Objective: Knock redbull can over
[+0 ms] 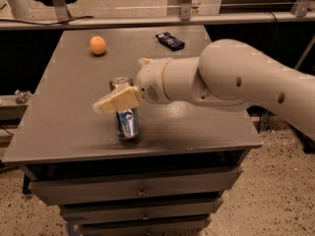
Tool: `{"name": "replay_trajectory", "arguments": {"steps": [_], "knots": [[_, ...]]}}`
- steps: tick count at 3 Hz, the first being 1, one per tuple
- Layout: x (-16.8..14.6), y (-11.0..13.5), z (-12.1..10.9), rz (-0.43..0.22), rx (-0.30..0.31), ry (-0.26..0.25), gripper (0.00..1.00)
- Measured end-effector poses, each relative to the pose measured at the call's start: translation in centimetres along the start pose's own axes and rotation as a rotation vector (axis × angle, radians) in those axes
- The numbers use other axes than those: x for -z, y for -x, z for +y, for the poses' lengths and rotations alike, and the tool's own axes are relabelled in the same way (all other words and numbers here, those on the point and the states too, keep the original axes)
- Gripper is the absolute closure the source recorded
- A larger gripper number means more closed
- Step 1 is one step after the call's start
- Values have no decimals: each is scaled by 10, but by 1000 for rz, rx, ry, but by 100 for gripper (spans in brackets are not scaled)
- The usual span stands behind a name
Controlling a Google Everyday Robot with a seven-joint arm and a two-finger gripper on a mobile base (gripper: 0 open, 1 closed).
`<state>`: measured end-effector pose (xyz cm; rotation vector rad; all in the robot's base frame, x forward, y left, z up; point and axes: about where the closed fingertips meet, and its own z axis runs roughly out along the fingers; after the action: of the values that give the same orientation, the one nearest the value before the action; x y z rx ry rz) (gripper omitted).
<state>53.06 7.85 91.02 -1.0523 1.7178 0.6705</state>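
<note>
The redbull can (126, 122) is a slim silver can with blue patches. It is tipping backwards near the front edge of the grey table (64, 127), left of centre. My gripper (116, 101) reaches in from the right on a thick white arm (231, 77). Its cream tip lies across the upper part of the can and hides that part of the side. Only the can's shiny rim (119, 81) shows above the gripper. The gripper touches the can.
An orange (98, 45) lies at the back left of the table. A flat dark blue packet (170, 40) lies at the back, right of centre. Drawers (140, 191) sit under the table front. A rail (147, 21) runs behind the table.
</note>
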Motion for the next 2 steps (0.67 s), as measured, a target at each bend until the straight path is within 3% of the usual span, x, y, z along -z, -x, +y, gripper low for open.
{"name": "replay_trajectory", "arguments": {"steps": [1,2], "knots": [[-14,38,-45,-15,27,-40,0],[-15,50,-68,-5,48,-55,0]]}}
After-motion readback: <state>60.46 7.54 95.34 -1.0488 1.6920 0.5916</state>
